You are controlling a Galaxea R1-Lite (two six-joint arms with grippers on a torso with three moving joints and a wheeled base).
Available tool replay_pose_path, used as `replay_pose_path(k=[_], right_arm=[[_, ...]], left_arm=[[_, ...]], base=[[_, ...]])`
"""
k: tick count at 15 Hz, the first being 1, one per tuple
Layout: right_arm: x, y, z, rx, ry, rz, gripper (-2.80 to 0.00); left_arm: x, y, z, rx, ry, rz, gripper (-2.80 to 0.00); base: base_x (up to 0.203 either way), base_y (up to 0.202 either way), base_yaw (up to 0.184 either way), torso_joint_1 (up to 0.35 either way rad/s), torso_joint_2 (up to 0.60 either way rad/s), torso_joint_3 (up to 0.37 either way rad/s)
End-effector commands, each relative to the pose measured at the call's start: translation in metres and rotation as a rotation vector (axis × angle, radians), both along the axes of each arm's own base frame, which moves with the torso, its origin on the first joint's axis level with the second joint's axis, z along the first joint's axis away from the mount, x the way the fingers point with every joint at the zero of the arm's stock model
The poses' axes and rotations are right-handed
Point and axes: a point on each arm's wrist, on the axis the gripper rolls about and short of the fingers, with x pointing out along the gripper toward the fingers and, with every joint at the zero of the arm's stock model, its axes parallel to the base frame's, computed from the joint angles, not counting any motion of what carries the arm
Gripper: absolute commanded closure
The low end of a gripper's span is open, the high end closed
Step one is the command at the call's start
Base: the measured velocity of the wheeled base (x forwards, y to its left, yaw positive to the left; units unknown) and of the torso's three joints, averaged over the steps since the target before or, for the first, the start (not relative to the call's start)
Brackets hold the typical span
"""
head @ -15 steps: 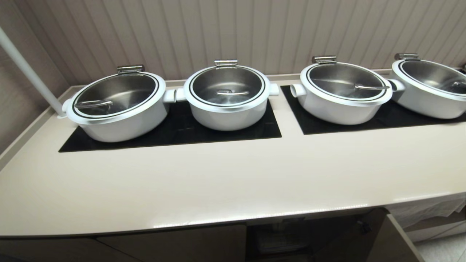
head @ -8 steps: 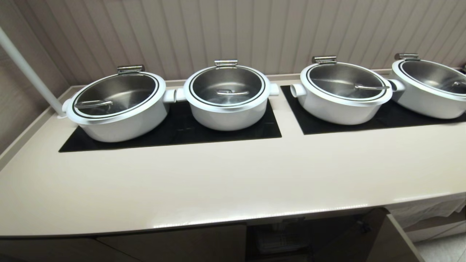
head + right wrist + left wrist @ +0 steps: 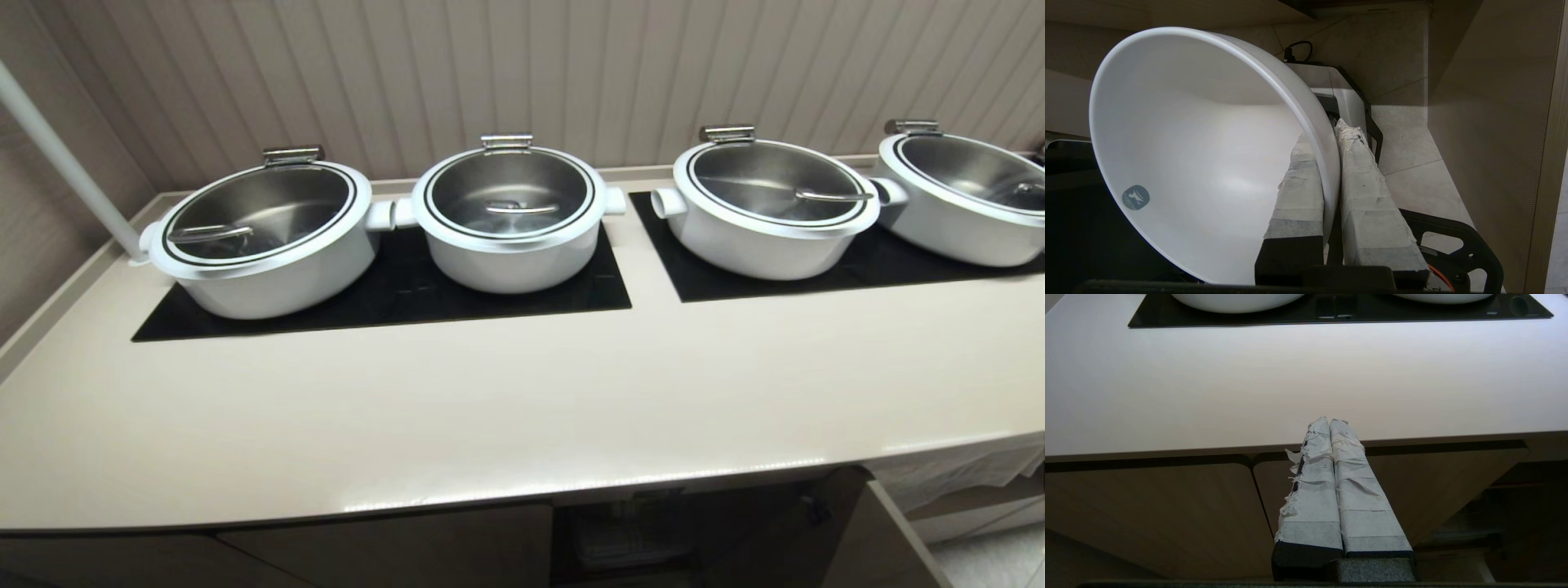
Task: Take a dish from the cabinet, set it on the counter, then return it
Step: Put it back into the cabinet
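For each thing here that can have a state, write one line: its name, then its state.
dish: tilted, rim pinched by the right pincer, one finger inside, one outside.
left pincer: shut, empty, by the counter edge.
four lidded pots: lids closed, on black panels.
cabinet door at the right: open.

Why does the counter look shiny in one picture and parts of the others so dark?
Head view: the glossy counter carries a bright streak of glare along its front edge, while the open cabinet below sits in shadow. Left wrist view: the counter looks washed out and pale. Right wrist view: the dish is softly lit inside, with a murky dark area beside it.
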Motion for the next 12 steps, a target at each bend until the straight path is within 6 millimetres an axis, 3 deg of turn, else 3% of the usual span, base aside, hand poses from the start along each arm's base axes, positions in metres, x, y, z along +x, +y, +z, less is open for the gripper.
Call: replay_pose_path(k=[1,3,9,12], right_arm=[[-0.0004,-0.0001,-0.0006,0.0,0.005,0.0,0.0],[-0.0005,-0.0002,-0.001,0.0,0.006,-0.001,0.0],[-0.0016,-0.0006,-0.0036,0.001,0.016,-0.007,0.0],[-0.002,-0.0007,-0.0047,0.0,0.02,-0.007,0.0]], left_arm=[[0.0,0.0,0.0,-0.001,-0.001,0.001,0.0],[0.0,0.0,0.0,-0.001,-0.001,0.001,0.0],[0.0,0.0,0.0,-0.001,-0.001,0.001,0.0],[0.0,0.0,0.0,-0.001,-0.001,0.001,0.0]], base=[[0.0,0.0,0.0,0.0,0.0,0.0],[0.0,0.0,0.0,0.0,0.0,0.0],[0.001,-0.006,0.142,0.004,0.0,0.002],[0.0,0.0,0.0,0.0,0.0,0.0]])
